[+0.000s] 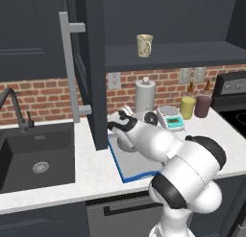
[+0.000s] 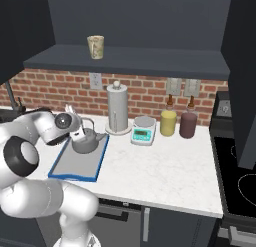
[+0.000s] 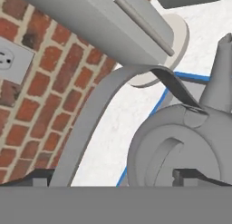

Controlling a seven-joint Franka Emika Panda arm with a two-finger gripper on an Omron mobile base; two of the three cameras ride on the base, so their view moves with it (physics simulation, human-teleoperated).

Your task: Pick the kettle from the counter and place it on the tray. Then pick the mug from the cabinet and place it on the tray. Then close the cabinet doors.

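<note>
While the kettle (image 2: 86, 142) rests on the tray (image 2: 75, 172), you near step one's end.
Gripper (image 2: 77, 128) straddles its handle, grip unclear; release, then fetch the mug (image 2: 96, 47).

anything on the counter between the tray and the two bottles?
Yes: right base view shows the grey cylinder and kitchen scale between the tray and the yellow and maroon bottles.

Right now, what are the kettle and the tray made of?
The kettle looks like dull grey metal: smooth, rounded, with a thin band handle. The tray has a flat matte grey floor and a blue rim; plastic or painted metal, hard to tell.
</note>
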